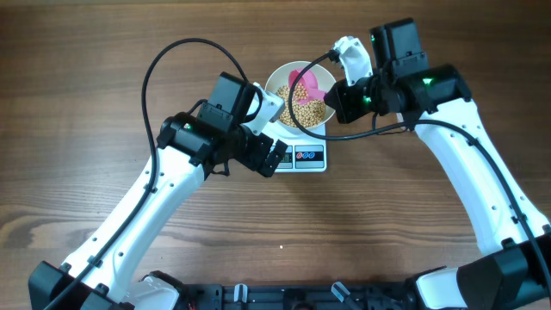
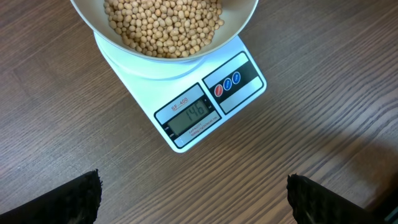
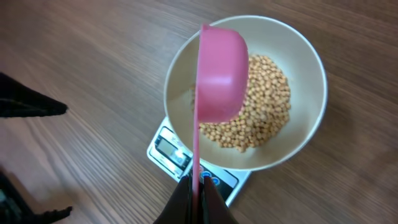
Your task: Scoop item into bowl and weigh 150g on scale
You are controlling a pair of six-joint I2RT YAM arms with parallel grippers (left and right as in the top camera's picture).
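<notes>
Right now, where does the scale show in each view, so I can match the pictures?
Overhead: scale top centre, display toward the bottom edge.
Left wrist: scale upper centre, display and buttons plainly shown.
Right wrist: scale lower centre, mostly hidden under the bowl, behind the handle of the pink scoop.
Shared landmark: the white bowl of beans standing on it.

There are 2 robot arms (image 1: pixel 146 194) (image 1: pixel 478 164), 1 white bowl (image 3: pixel 298 50), 1 scale (image 2: pixel 199 106), 1 pink scoop (image 3: pixel 221 71), and beans (image 2: pixel 165 25) too numerous to count.
</notes>
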